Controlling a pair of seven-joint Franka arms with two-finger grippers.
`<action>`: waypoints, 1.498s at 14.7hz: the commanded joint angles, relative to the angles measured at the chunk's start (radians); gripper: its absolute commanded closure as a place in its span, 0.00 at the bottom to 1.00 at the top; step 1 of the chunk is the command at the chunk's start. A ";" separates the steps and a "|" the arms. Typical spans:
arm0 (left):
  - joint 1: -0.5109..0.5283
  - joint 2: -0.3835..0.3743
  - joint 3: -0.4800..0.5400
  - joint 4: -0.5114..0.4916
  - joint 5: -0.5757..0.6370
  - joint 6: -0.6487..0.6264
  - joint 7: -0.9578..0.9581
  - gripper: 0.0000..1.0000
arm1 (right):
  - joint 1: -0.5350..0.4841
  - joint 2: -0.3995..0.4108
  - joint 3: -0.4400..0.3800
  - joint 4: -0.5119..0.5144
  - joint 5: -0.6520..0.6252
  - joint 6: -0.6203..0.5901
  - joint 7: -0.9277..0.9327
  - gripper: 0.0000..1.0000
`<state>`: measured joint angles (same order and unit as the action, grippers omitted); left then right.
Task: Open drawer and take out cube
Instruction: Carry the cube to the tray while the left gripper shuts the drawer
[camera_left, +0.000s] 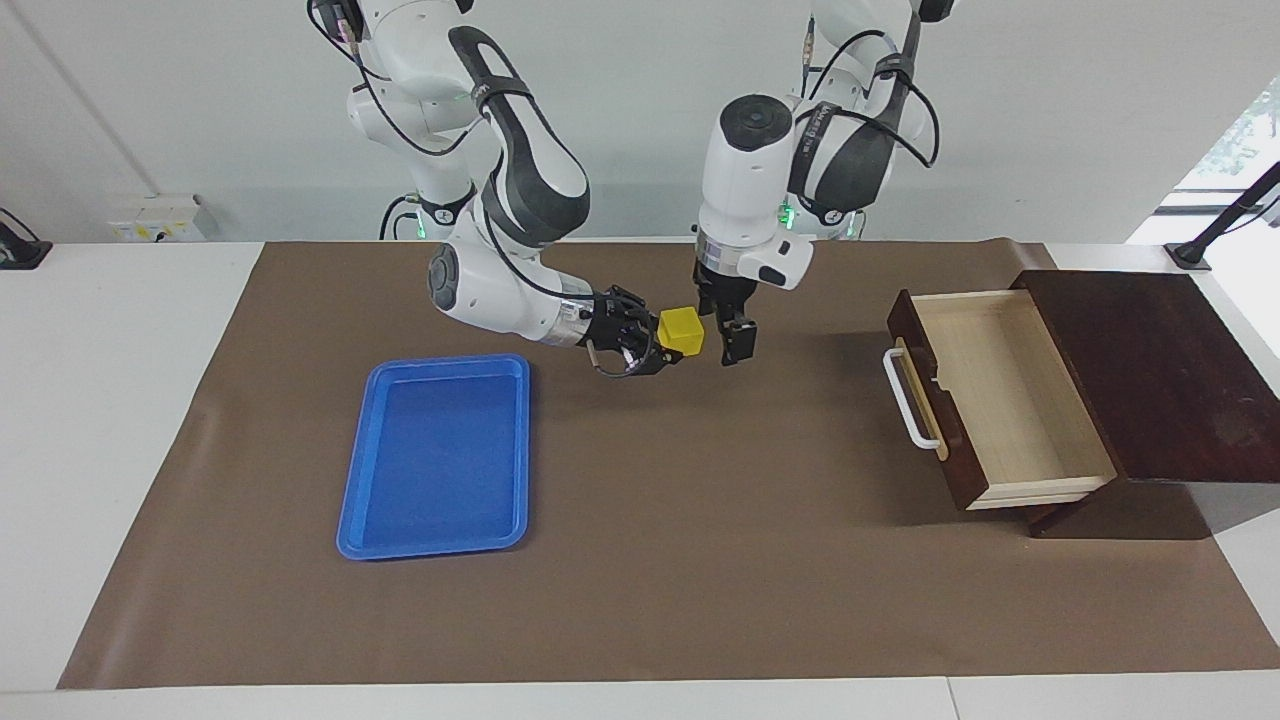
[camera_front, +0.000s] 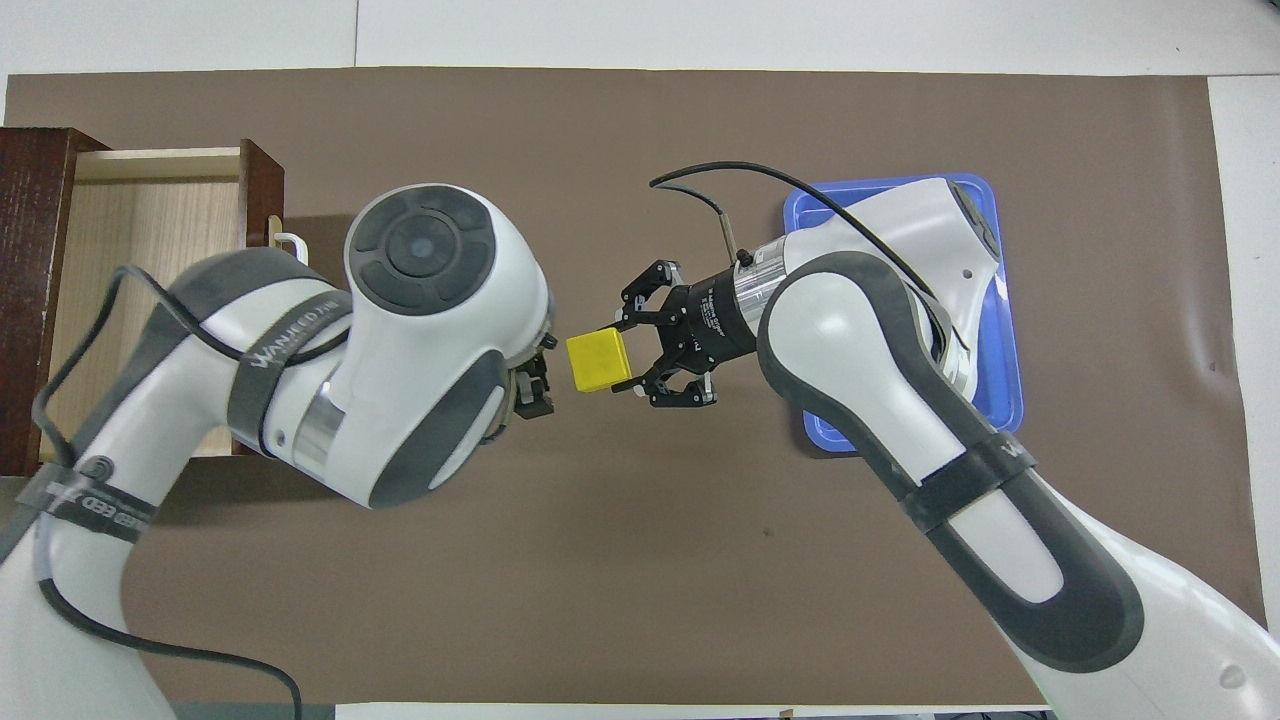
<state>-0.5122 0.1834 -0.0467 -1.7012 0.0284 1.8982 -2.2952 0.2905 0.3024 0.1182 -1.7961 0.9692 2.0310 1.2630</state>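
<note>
You see the table (camera_left: 120, 420) covered by a brown mat (camera_left: 700, 560). Take the blue tray (camera_left: 436, 455) as your landmark. The dark wood cabinet (camera_left: 1150, 370) sits on the mat well apart from the tray, at the left arm's end of the table. Its drawer (camera_left: 1000, 395) is pulled out toward the tray, pale inside showing bare wood, white bar handle (camera_left: 905, 400) on the front facing the tray.

Right arm comes across above the tray's robot-side edge. Its right tool (camera_left: 668, 345) hangs over the mat just beside the tray's corner nearest the robots, on the drawer's side, pointing sideways toward the drawer. Fingers are clamped on the cube (camera_left: 682, 331), small and yellow, held up in the air off the mat.

Left tool (camera_left: 735, 335) hangs pointing down, just beside the cube on the side away from the tray, between tray and drawer. Its fingers are spread apart, gripping nothing, not touching the cube; a gap shows in the overhead view.
</note>
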 joint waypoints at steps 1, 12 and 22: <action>0.148 -0.033 -0.002 -0.067 0.005 0.012 0.243 0.00 | -0.097 0.006 0.000 0.011 0.010 -0.043 0.013 1.00; 0.560 -0.035 -0.002 -0.170 0.096 0.237 0.945 0.00 | -0.425 0.026 -0.006 -0.126 -0.152 -0.103 -0.108 1.00; 0.626 -0.056 -0.009 -0.146 0.096 0.156 1.094 0.00 | -0.453 -0.035 -0.008 -0.364 -0.150 0.018 -0.320 1.00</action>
<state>0.1414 0.1599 -0.0586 -1.8465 0.1059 2.1162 -1.2161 -0.1509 0.3085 0.0986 -2.1094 0.8292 2.0272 0.9717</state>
